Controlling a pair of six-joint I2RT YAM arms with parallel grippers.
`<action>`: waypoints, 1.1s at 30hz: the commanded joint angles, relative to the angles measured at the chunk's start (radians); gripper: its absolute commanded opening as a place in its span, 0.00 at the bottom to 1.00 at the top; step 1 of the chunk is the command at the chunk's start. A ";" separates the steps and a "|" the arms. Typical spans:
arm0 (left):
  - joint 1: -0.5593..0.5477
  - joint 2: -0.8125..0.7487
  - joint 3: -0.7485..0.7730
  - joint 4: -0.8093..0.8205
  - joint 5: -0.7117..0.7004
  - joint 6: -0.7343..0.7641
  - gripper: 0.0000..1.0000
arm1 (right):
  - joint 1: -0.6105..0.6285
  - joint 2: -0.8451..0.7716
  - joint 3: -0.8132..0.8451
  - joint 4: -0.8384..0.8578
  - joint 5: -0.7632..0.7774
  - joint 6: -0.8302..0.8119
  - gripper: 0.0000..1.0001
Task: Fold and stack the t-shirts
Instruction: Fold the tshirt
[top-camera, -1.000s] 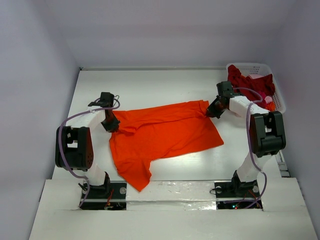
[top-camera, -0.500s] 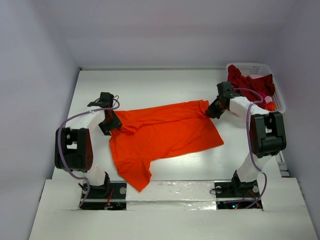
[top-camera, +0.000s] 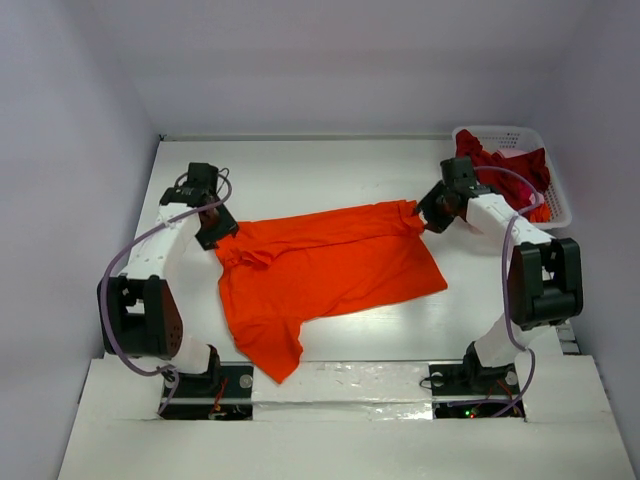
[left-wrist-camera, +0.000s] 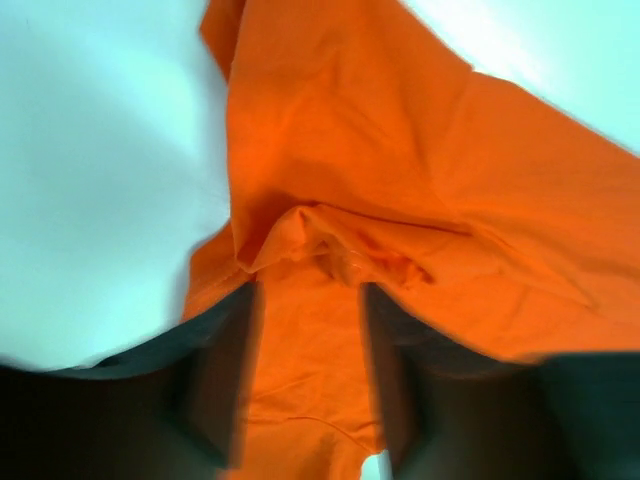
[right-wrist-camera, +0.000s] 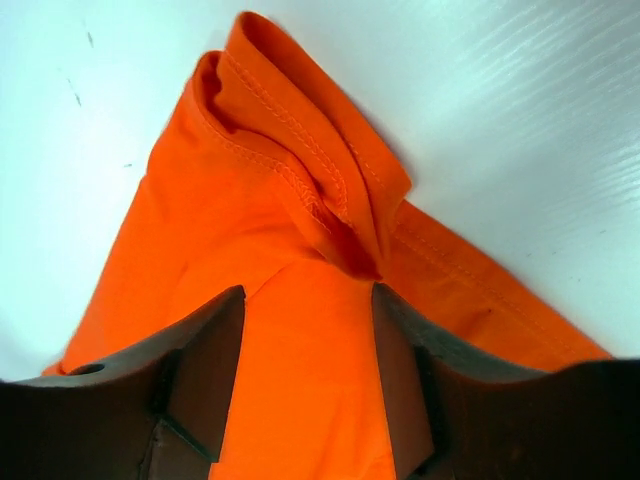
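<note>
Orange t-shirt: spread across table centre, wrinkled, one end reaching toward near edge. Dark red t-shirt: heaped in white basket, far right corner. Left gripper: at shirt's bunched left corner, jaws apart, clamping nothing. Right gripper: at shirt's far right corner, jaws apart, cloth free.

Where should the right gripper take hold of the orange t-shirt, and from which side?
Pinch the bunched corner at the far right end of the orange t-shirt, probably coming in from the right, where the right gripper hovers open. There the hem is puckered into raised ridges that the jaws can straddle; the rest lies flat on the table.
</note>
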 joint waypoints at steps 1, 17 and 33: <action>0.003 -0.043 0.079 -0.053 0.008 0.015 0.38 | 0.007 -0.032 0.071 -0.009 0.050 -0.042 0.41; -0.026 0.103 -0.029 0.185 0.066 -0.025 0.00 | 0.088 0.390 0.613 -0.218 -0.005 -0.286 0.00; -0.046 0.156 -0.039 0.199 0.020 -0.022 0.00 | 0.243 0.375 0.464 -0.198 0.168 -0.340 0.00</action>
